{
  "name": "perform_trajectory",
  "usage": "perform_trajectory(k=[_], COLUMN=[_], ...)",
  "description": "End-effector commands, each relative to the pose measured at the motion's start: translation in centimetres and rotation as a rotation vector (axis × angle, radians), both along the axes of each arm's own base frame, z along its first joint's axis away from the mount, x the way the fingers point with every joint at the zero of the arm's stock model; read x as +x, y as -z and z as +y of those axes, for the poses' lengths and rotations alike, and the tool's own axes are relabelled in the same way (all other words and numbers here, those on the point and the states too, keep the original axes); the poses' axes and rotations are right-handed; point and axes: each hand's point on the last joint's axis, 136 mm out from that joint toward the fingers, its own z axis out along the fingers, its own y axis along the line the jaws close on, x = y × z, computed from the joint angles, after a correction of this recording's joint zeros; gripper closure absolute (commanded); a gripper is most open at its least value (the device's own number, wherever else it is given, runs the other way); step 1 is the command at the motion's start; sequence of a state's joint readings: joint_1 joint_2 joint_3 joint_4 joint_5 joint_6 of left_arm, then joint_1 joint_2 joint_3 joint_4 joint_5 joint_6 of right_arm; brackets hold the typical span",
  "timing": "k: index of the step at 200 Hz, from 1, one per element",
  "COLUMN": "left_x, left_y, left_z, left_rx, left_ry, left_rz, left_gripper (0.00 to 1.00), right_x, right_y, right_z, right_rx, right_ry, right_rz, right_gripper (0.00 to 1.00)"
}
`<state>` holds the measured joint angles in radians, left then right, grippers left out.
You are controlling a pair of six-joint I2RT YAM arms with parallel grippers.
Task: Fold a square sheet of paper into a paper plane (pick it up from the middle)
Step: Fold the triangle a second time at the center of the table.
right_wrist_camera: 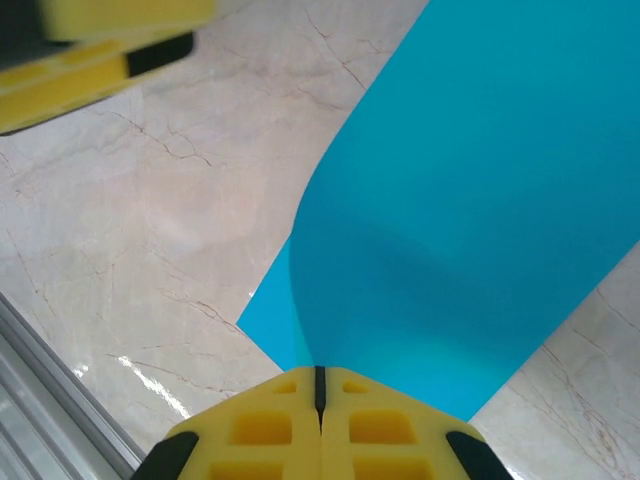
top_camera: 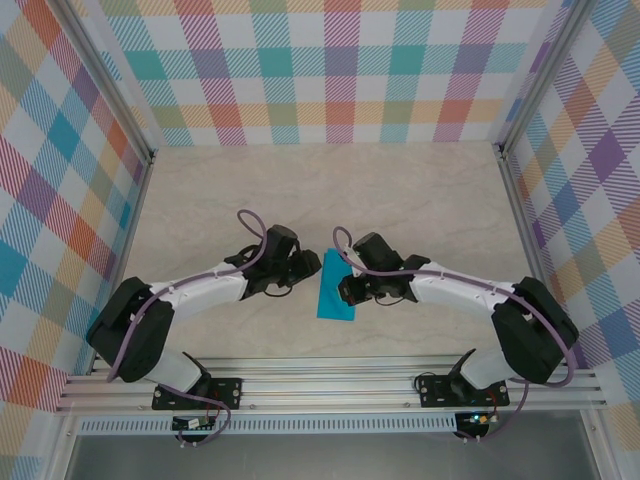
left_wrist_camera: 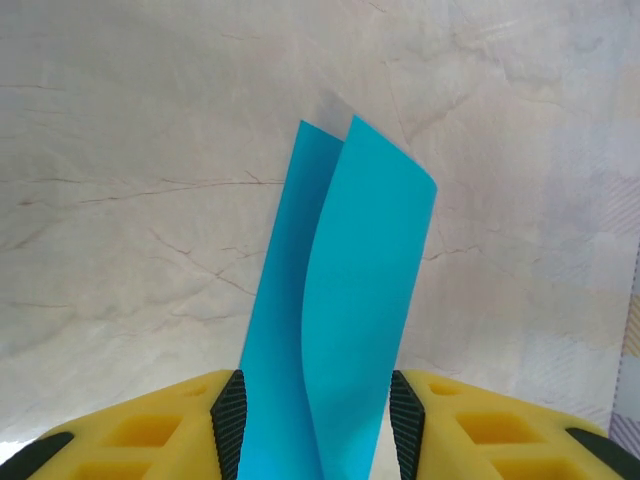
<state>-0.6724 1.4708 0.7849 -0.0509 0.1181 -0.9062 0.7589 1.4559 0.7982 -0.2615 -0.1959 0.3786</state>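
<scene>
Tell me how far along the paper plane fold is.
Early days. Done: the square sheet of paper is bent over on itself in a loose half fold, no sharp crease showing. In hand: the right claw is shut on the sheet while the left claw stands open beside it. Left: pressing the crease, then every nose and wing fold.

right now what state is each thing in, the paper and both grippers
square sheet of paper, bent over into two loose layers, curved, not pressed flat
left gripper, open, off to the left of the paper, not clamping it
right gripper, shut on the square sheet of paper, fingers pressed together
</scene>
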Motion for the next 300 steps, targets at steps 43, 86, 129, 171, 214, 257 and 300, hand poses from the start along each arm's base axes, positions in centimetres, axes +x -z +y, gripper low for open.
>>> perform_trajectory(k=[43,86,129,171,214,257,300], left_x=[-1.9,-2.7,-3.3,-3.3,-3.4,-3.1,-2.8], left_y=[0.4,0.4,0.7,1.1,1.6,1.9,2.5], left_z=[0.9,-0.1,-1.6,-3.2,-4.5,-5.2,-5.8], left_rx=[0.045,0.043,0.057,0.068,0.075,0.074,0.052], left_ry=[0.077,0.148,0.207,0.242,0.263,0.26,0.242], left_rz=[-0.03,-0.042,-0.043,-0.039,-0.029,-0.028,-0.015], left_gripper=[0.61,0.66,0.68,0.71,0.73,0.74,0.75], right_x=[1.1,2.3,3.1,3.7,4.4,4.6,4.9], right_y=[1.6,2.7,3.3,3.8,4.2,4.5,4.6], right_z=[-0.8,-1.3,-1.4,-1.5,-1.7,-1.5,-1.8], right_rx=[-0.014,-0.07,-0.108,-0.143,-0.172,-0.17,-0.174], right_ry=[-0.034,-0.032,-0.042,-0.058,-0.057,-0.059,-0.045], right_rz=[0.071,0.065,0.06,0.047,0.027,0.026,0.024], right_gripper=[0.96,0.95,0.94,0.94,0.94,0.94,0.94])
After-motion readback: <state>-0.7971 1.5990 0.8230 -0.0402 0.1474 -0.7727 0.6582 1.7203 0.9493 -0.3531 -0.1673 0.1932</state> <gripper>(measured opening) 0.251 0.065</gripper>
